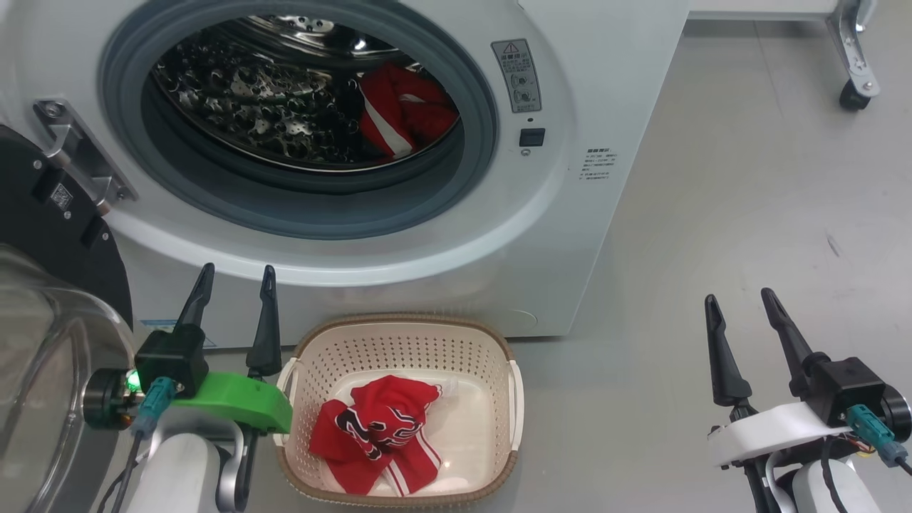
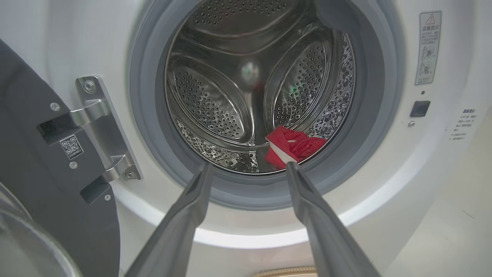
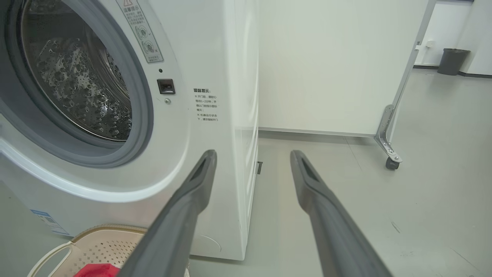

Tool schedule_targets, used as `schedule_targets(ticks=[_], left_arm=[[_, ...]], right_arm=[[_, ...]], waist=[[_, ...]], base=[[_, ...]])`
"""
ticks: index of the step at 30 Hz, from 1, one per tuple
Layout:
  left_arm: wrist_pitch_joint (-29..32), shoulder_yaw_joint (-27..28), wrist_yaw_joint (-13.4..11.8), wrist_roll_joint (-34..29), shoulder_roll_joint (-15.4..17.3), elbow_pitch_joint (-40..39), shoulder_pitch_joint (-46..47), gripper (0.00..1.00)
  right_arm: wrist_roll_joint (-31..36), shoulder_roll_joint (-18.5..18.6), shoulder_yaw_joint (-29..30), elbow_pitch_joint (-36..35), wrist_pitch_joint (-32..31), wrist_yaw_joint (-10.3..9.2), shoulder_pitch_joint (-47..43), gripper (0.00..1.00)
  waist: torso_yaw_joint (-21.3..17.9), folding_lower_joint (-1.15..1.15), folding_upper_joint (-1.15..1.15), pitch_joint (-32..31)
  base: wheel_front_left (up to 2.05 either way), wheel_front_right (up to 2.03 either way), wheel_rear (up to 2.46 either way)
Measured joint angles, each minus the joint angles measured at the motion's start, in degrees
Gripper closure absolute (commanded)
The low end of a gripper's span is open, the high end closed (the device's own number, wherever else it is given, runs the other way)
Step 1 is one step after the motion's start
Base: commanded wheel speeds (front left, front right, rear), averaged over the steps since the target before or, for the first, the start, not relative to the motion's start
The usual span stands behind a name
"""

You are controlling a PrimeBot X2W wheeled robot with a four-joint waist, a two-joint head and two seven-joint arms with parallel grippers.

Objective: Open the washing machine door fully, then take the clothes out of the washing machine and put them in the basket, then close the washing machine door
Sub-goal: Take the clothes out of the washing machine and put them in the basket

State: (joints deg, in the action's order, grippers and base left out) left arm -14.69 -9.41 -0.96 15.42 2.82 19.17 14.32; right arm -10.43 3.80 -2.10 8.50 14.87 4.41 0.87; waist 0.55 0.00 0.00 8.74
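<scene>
The white washing machine stands with its door swung wide to the left, black rim and glass bowl showing. A red garment with white trim lies at the drum's right side, also seen as red cloth in the left wrist view. Another red jersey rests in the cream basket on the floor before the machine. My left gripper is open and empty, just left of the basket, pointing at the drum opening. My right gripper is open and empty over the floor, right of the machine.
The door hinge bracket sits at the opening's left edge. A white partition on a castor stands beyond the machine's right side. A dark bin is far back. Grey floor spreads to the right.
</scene>
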Motion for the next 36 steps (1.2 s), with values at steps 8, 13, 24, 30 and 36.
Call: schedule_targets(ticks=[8,13,24,30,36], left_arm=[[0.0,0.0,-0.3,-0.8,0.5,-3.6,-4.1,0.00],[0.0,0.2,-0.6,-0.8,0.5,-5.4,-5.7,0.00],[0.0,-0.3,-0.8,-1.2,1.1,-8.1,-8.2,0.00],[0.0,-0.3,-0.8,-1.3,1.3,-8.8,-9.0,0.00],[0.1,-0.6,-0.8,-1.3,1.3,-9.0,-9.1,0.00]], right_arm=[[0.0,-0.2,-0.3,-0.2,0.0,-0.01,-1.6,0.00],[0.0,-0.2,-0.5,-0.6,0.0,-0.01,-2.0,0.00],[0.0,-0.3,-0.7,-1.2,0.0,-0.45,-3.0,0.00],[0.0,-0.4,-0.9,-1.6,0.0,-0.45,-3.4,0.00],[0.0,-0.4,-1.0,-1.8,0.0,-0.45,-3.4,0.00]], waist=[[0.3,0.00,0.00,-2.5],[0.0,0.00,0.00,-3.1],[-0.7,0.00,0.00,-3.6],[-0.8,0.00,0.00,-3.4],[-0.9,0.00,0.00,-3.1]], base=[[0.00,0.00,0.00],[0.00,0.00,0.00],[0.00,0.00,0.00],[0.00,0.00,0.00],[0.00,0.00,0.00]])
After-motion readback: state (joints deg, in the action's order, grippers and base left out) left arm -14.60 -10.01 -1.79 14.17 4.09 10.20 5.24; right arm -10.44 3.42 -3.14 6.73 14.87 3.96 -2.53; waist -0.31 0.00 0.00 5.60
